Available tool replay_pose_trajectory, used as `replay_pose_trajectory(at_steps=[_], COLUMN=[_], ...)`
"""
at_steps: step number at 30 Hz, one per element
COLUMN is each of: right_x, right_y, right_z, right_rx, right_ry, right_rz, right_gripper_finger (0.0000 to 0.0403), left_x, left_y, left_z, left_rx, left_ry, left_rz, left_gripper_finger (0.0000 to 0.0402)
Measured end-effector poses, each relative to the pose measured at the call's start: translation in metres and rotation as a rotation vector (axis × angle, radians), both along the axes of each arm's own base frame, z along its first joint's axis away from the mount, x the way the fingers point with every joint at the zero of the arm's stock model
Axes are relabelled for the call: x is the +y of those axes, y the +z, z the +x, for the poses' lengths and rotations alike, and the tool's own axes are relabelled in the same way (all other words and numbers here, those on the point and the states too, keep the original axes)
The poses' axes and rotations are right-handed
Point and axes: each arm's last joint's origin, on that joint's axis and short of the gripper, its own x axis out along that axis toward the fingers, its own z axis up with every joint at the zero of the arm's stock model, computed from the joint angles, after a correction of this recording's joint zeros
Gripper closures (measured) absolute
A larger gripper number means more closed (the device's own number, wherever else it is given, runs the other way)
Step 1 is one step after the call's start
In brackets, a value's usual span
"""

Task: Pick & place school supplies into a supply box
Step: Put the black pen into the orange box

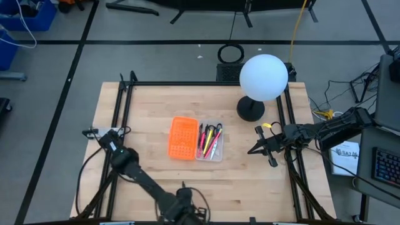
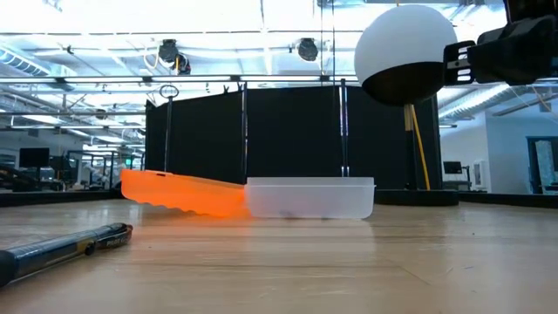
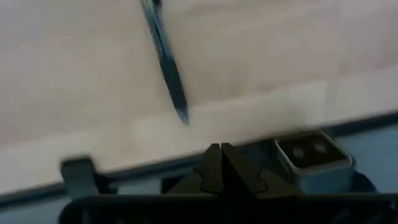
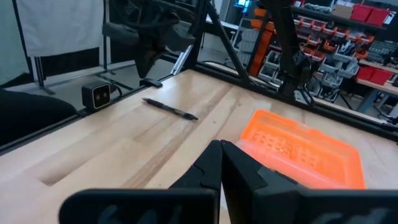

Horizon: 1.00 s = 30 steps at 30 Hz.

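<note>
Pens [image 1: 210, 141] in pink, yellow and black lie inside the clear supply box [image 1: 217, 156] at mid-table, which touches the orange perforated piece [image 1: 182, 137] on its left. One black pen [image 4: 170, 109] lies alone on the wood near the table's front edge. Left gripper [image 3: 220, 149] hangs clenched and empty near the middle of that edge; right gripper [image 4: 221, 147], also clenched and empty, sits right of the box, near the white globe lamp [image 1: 263, 77].
</note>
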Motion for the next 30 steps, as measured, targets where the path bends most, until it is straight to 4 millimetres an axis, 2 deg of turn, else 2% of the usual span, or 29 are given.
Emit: replay_pose_trajectory(at_steps=[7,20,24,30], right_x=[0.000,0.000,0.000,0.000], right_y=[0.001,0.002,0.002,0.002], right_z=[0.000,0.000,0.000,0.000], right_rx=[-0.023,-0.057,-0.052,-0.037], right_ry=[0.005,0.009,0.007,0.004], right_rz=[-0.036,-0.081,-0.069,-0.033], right_gripper_finger=[0.0403,0.0403,0.0403,0.0403], left_x=[0.018,0.027,0.028,0.027], left_y=[-0.007,-0.040,-0.050,-0.053], left_z=[0.012,-0.001,-0.006,-0.008], left_rx=[0.002,0.139,0.167,0.178], left_ry=[-0.034,-0.012,-0.002,-0.009], left_rz=[0.041,0.162,0.186,0.183], left_gripper_finger=[0.0346,0.0190,0.0180,0.0192])
